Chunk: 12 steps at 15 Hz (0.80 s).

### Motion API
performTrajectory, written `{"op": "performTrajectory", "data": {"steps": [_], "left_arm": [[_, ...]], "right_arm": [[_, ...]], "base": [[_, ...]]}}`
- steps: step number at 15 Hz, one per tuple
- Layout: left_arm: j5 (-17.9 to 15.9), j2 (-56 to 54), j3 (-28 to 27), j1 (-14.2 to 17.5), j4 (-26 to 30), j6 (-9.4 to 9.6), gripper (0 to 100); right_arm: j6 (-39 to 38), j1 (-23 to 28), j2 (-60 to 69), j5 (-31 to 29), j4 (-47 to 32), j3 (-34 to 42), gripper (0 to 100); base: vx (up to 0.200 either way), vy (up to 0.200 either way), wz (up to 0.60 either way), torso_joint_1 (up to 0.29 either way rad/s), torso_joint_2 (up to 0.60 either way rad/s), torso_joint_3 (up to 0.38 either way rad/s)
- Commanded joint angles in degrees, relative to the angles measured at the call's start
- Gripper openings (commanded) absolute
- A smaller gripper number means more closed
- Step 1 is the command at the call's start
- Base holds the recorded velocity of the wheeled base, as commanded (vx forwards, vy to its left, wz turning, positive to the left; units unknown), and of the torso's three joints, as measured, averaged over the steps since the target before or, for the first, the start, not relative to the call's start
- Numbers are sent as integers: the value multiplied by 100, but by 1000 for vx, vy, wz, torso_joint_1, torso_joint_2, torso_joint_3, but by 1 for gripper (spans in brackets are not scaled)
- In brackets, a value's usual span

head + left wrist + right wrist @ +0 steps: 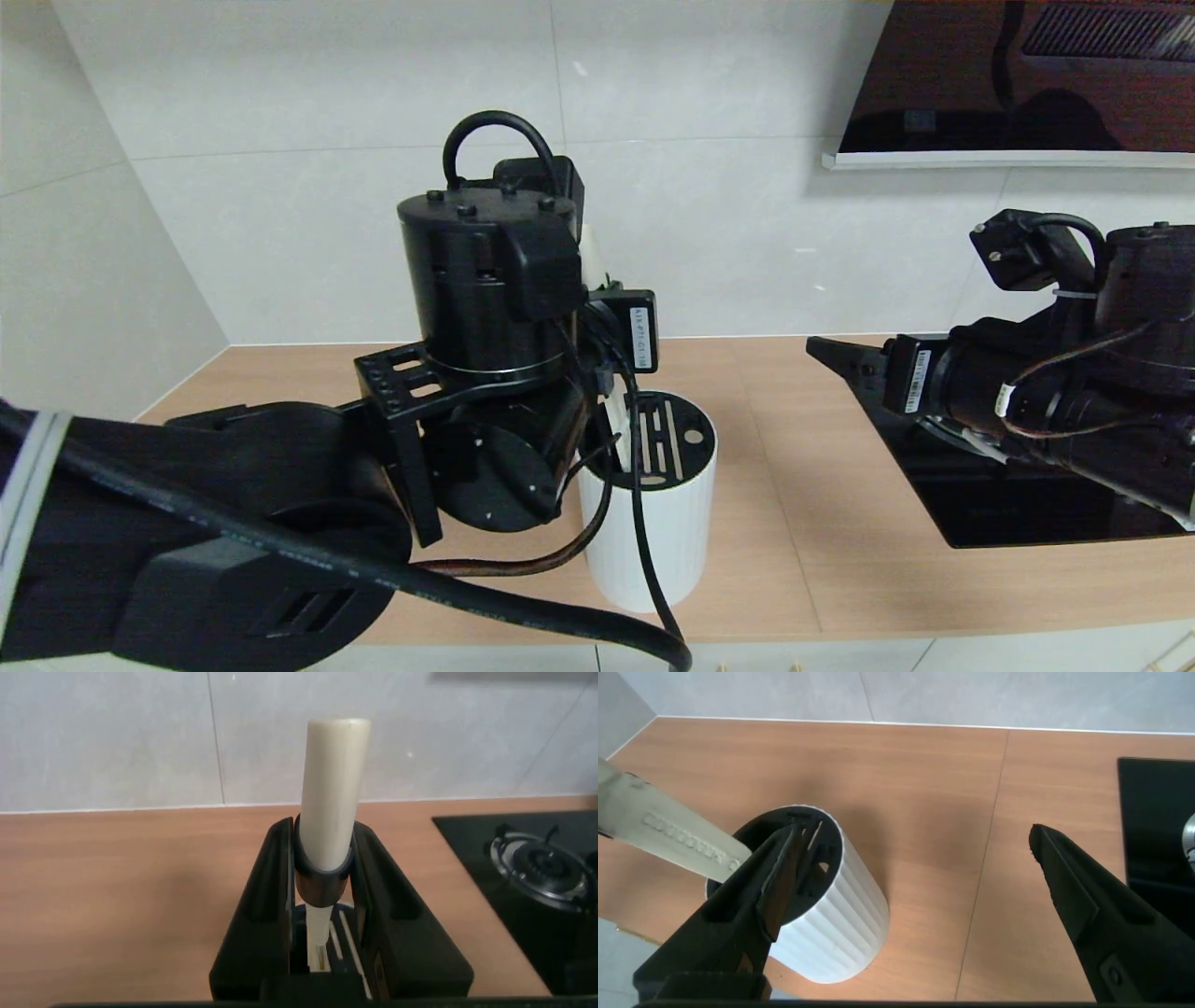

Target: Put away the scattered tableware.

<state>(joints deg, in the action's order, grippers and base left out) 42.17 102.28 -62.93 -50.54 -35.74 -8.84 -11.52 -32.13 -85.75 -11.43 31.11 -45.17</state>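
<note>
Left claw [327,863] pinches the cream-handled knife [334,784] by its handle, blade down at the slotted top of the white holder [836,919] near the surface's [775,523] front edge, probably lined up for a straight drop-in; right claw [917,835] hangs spread and empty near the cooktop [1008,504].

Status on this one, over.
Left gripper shut on knife, blade tip at holder's slotted top. Right gripper open, near cooktop. Nothing blocking.

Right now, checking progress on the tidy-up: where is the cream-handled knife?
The knife is held handle-up in the left gripper, its blade tip at the slotted top of the white holder, mid-counter, left of the cooktop.
</note>
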Motion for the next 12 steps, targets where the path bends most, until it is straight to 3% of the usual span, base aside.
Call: {"op": "performTrajectory", "data": {"steps": [1,5,12], "left_arm": [[-7,126,35,1,-20,-65,0],[2,178,105,1,-38,-232,0],[11,363,290,1,-91,-259,0]], "right_arm": [[1,-3,-21,1,0,17,100],[1,-3,-47,1,0,25,100],[71,-3,-82,1,9,52,100]], "base": [[0,0,0,0,0,0],[0,0,0,0,0,0],[0,0,0,0,0,0]]}}
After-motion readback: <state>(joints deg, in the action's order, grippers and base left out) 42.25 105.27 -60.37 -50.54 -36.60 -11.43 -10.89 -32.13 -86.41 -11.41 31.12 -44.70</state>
